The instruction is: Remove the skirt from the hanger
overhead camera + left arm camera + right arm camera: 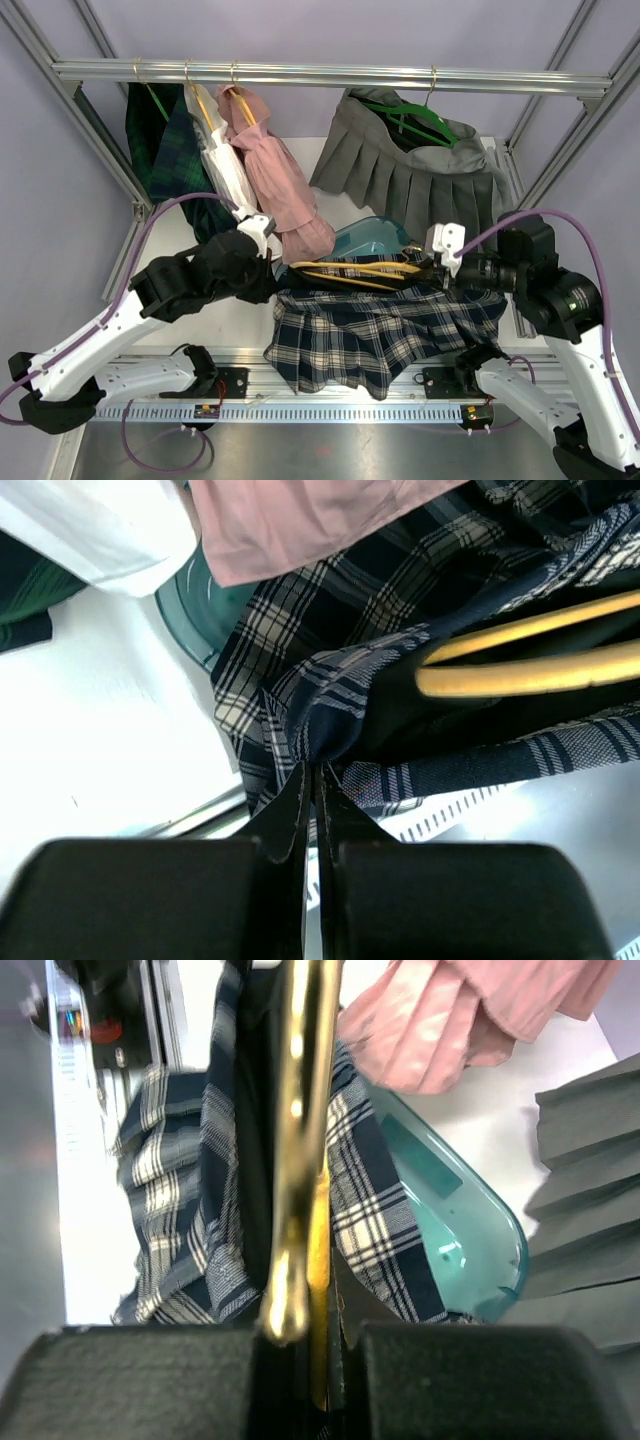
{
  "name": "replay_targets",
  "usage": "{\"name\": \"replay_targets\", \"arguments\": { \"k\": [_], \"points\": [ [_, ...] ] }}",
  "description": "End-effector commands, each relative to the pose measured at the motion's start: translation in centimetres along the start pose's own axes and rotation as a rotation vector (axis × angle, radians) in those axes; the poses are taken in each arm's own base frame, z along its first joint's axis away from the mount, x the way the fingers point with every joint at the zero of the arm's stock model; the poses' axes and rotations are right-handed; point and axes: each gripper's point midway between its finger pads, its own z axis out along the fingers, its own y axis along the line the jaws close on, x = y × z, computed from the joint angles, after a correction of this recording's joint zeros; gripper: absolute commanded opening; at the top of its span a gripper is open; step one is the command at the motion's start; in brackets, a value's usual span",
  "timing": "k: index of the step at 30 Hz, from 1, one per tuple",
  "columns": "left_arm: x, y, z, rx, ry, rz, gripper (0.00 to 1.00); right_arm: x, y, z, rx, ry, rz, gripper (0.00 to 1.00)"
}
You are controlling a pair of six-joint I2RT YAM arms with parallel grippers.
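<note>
The plaid skirt (385,335) sits lower centre in the overhead view, held up above the table between my grippers with its cloth hanging down. The gold hanger (350,270) lies across its waist, just in front of the teal tub (365,238). My left gripper (315,780) is pinched tight on a fold of the skirt's edge near the hanger's left end. My right gripper (305,1345) is clamped on the hanger at its right end. I judge this to be the separating step: cloth in one gripper, hanger in the other, skirt not yet free. Next I'd draw the hanger toward the right of the frame while the left gripper anchors the cloth. I can't see how the waist is fastened, so I'd pull gently and watch for snagging.
</note>
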Motion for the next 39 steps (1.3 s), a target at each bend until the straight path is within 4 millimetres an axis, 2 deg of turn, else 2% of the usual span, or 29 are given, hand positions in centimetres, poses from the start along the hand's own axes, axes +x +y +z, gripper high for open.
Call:
{"name": "replay_targets", "arguments": {
  "k": [1,5,8,10,12,14,16,18,19,20,22,24,25,26,27,28,29,33,34,39],
  "points": [
    [-0.1,0.2,1.3,0.005,-0.02,0.045,0.0,-5.3,-3.3,-0.5,0.115,-0.124,0.06,0.0],
    [-0.2,0.5,2.1,-0.002,-0.055,0.05,0.0,-6.0,-4.3,-0.5,0.146,-0.13,0.062,0.0],
    [-0.7,0.6,2.2,0.001,-0.094,0.057,0.0,-6.5,-3.1,-0.4,0.08,-0.156,0.054,0.0],
    [-1.3,0.6,2.0,0.008,-0.129,0.066,0.0,-6.6,-3.4,-0.1,0.083,-0.17,0.054,0.0],
    [-2.7,-0.2,1.7,0.048,-0.2,0.062,0.0,-6.4,-3.7,0.3,0.075,-0.165,0.035,0.0],
    [-4.7,-1.8,0.4,0.144,-0.306,0.071,0.0,-5.9,-4.2,0.8,0.078,-0.152,0.008,0.0],
    [-5.9,-2.8,-1.1,0.207,-0.378,0.11,0.16,-5.2,-5.1,1.4,0.085,-0.114,-0.014,0.0],
    [-7.6,-3.7,-3.6,0.273,-0.491,0.178,0.3,-4.6,-6.2,1.8,0.092,-0.064,-0.057,0.0],
    [-7.7,-4.4,-4.5,0.322,-0.514,0.218,0.5,-4.6,-6.3,1.8,0.087,-0.053,-0.086,0.0],
    [-8.3,-4.6,-6.1,0.35,-0.571,0.237,0.6,-4.5,-6.4,1.6,0.074,-0.036,-0.143,0.0],
    [-8.4,-5.0,-8.0,0.396,-0.621,0.336,0.76,-4.5,-6.5,1.8,0.04,-0.015,-0.189,0.0],
    [-8.5,-4.7,-9.6,0.398,-0.669,0.415,0.83,-3.8,-6.0,2.1,-0.024,0.008,-0.262,0.0],
    [-8.2,-5.1,-10.1,0.423,-0.668,0.453,0.88,-4.2,-6.0,2.0,-0.048,0.004,-0.369,0.0],
    [-7.8,-5.0,-10.2,0.424,-0.657,0.483,0.91,-3.1,-4.8,2.3,-0.132,0.022,-0.364,0.0],
    [-7.9,-5.2,-10.4,0.426,-0.659,0.527,0.92,-2.9,-4.5,2.4,-0.17,0.023,-0.398,0.0],
    [-7.8,-5.4,-10.3,0.434,-0.646,0.544,0.95,-3.2,-4.4,2.3,-0.195,0.016,-0.486,0.0],
    [-7.6,-5.6,-9.9,0.438,-0.624,0.579,0.95,-2.4,-3.6,2.3,-0.253,0.032,-0.473,0.0],
    [-7.1,-7.5,-7.4,0.495,-0.528,0.677,0.99,-1.9,-3.2,3.7,-0.374,0.005,-0.481,0.0],
    [-6.9,-8.2,-6.2,0.512,-0.486,0.695,0.99,-2.2,-3.3,3.8,-0.382,-0.007,-0.495,0.0],
    [-7.3,-10.1,-3.4,0.537,-0.439,0.764,0.92,-2.1,-2.9,4.6,-0.449,-0.024,-0.431,0.0]
  ]
}}
